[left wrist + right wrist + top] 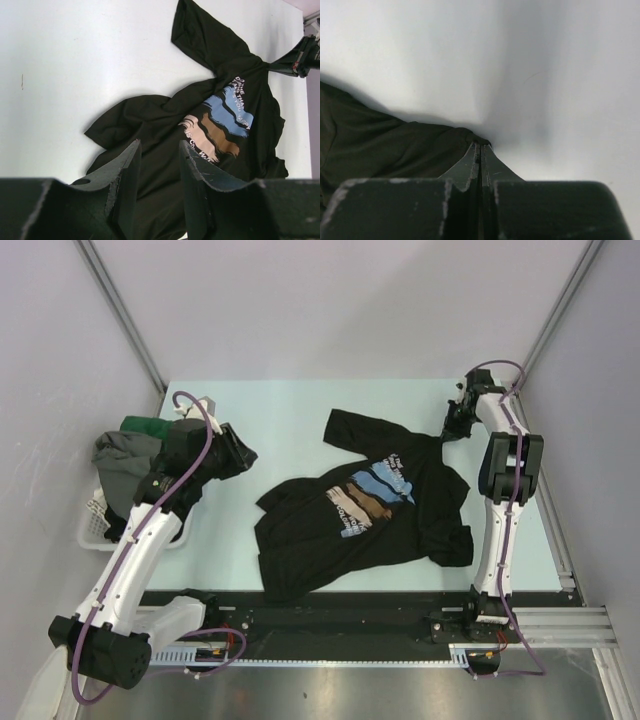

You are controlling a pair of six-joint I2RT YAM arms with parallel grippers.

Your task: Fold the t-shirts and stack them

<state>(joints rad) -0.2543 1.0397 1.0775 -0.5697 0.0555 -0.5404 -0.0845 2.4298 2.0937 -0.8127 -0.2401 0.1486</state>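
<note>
In the top view, the printed black t-shirt (370,505) is seen lying crumpled, print up, in the middle of the table (280,410), with one sleeve thrown toward the far edge. The right gripper (450,430) is set at the shirt's far right corner. The left gripper (240,455) is held above the table just beside the basket (90,532), in which a grey t-shirt (120,455) and a green t-shirt (145,425) are heaped.

In the left wrist view, the left fingers (125,185) are shown spread apart with nothing between them. The shirt and its chest print (220,125) are spread out below and ahead.

In the right wrist view, the jaws are pressed together on a thin fold of black cloth, which is lifted slightly off the table.

The step in hand is judged to be flattening the shirt before folding. It would be done best if an opposite corner were taken by the left gripper and the cloth drawn taut between both arms, low over the table, so that wrinkles are pulled out without dragging the shirt away.

Which part of the shirt is pinched, perhaps a shoulder or a hem corner, cannot be made out. The bunched near edge is folded under itself, and the basket's contents are partly covered by the left arm.
</note>
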